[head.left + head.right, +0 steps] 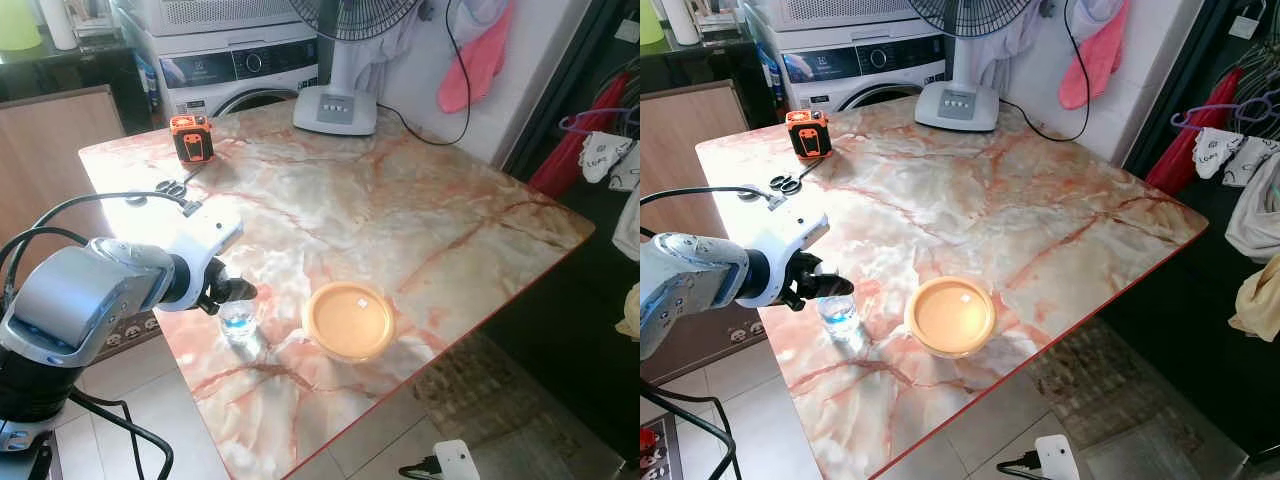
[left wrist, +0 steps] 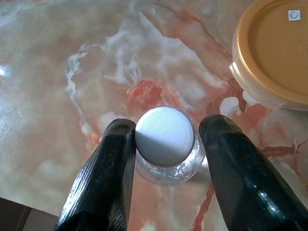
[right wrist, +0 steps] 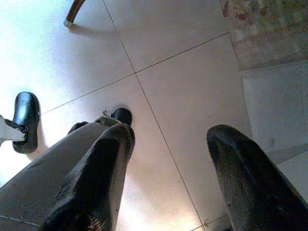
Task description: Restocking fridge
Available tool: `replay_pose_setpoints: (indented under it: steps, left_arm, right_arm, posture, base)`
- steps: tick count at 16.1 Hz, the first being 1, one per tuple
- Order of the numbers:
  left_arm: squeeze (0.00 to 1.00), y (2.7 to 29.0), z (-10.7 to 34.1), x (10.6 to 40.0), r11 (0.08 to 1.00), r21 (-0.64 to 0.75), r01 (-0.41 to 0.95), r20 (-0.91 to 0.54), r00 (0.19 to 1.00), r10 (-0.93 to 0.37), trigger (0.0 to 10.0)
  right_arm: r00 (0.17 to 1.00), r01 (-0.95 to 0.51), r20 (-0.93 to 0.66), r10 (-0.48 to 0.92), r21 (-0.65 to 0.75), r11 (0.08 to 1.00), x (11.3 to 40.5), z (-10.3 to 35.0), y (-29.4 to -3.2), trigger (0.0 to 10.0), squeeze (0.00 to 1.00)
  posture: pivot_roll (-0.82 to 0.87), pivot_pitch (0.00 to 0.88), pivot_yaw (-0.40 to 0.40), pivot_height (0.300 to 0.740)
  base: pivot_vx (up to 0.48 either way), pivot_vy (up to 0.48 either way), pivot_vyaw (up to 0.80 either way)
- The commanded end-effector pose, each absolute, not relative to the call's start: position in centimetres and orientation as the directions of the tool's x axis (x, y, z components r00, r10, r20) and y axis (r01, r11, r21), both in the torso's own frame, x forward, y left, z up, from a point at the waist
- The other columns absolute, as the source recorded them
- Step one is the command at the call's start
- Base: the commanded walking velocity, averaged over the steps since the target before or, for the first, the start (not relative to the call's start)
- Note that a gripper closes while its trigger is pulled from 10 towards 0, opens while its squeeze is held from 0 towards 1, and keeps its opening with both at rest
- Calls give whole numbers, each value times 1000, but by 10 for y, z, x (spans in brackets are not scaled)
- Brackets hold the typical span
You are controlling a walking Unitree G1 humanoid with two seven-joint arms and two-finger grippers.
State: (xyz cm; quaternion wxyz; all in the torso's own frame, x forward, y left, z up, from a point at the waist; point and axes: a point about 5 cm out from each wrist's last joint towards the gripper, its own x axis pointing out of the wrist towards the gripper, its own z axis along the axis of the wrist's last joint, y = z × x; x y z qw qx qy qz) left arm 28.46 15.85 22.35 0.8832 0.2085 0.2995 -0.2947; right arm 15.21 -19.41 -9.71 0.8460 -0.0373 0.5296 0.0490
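The left pincer (image 2: pixel 166 159) is open around a small clear bottle (image 2: pixel 166 144) with a round ribbed white cap, one finger touching it. Just beyond stands a round tub with smooth orange lid (image 1: pixel 349 320), near the marble table (image 1: pixel 400 210) edge. The right pincer (image 3: pixel 168 178) hangs open over floor tiles.

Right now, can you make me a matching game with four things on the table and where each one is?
Things:
1. small bottle
2. orange-lidded container
3. fan
4. orange tool

Places:
A. far table edge, by the wall
B. between the left pincer's fingers
C. far left corner, near the scissors
D. near table edge, right of the bottle

Pairs: 1-B, 2-D, 3-A, 4-C
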Motion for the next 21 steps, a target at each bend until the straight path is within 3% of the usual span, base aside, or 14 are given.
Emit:
replay_pose_setpoints:
  steps: [1, 3, 5, 6, 7, 9, 10, 21]
  left_arm:
    - [0, 160, 224, 286, 739, 214, 640, -650, 657, -381, 9961]
    - [0, 160, 224, 286, 741, 210, 638, -649, 658, -382, 9255]
    - [0, 160, 223, 286, 743, 212, 635, -650, 660, -378, 5843]
    - [0, 161, 222, 287, 745, 213, 632, -651, 661, -375, 2078]
    - [0, 161, 222, 287, 746, 213, 631, -651, 661, -374, 2078]
    - [0, 161, 222, 287, 746, 212, 631, -650, 661, -375, 392]
    - [0, 161, 222, 287, 746, 213, 631, -650, 662, -374, 0]
    - [0, 158, 218, 289, 770, 188, 609, -627, 678, -383, 0]
  right_arm:
    - [431, -122, -902, 34, -21, 992, 152, -97, -198, 10000, 0]
    - [431, -123, -902, 34, -21, 992, 152, -97, -198, 10000, 0]
    - [431, -123, -902, 35, -20, 992, 152, -97, -198, 10000, 0]
    - [431, -124, -902, 35, -20, 992, 152, -97, -198, 10000, 0]
    - [431, -124, -902, 36, -20, 992, 152, -97, -197, 10000, 0]
    - [431, -123, -902, 36, -19, 992, 152, -97, -197, 10000, 0]
    - [431, -123, -902, 36, -19, 992, 152, -97, -197, 10000, 0]
    - [430, -122, -902, 38, -16, 992, 152, -97, -197, 10000, 0]
  posture:
    - [63, 0, -96, 740]
    - [63, 0, -96, 740]
    - [64, 0, -96, 740]
    - [64, 0, -96, 740]
    - [62, 0, -96, 740]
    - [62, 0, -96, 740]
    - [61, 0, -96, 740]
    - [57, 0, -98, 740]
  base:
    - [0, 0, 0]
    - [0, 0, 0]
    - [0, 0, 0]
    - [0, 0, 0]
    - [0, 0, 0]
    - [0, 0, 0]
    - [0, 0, 0]
    - [0, 0, 0]
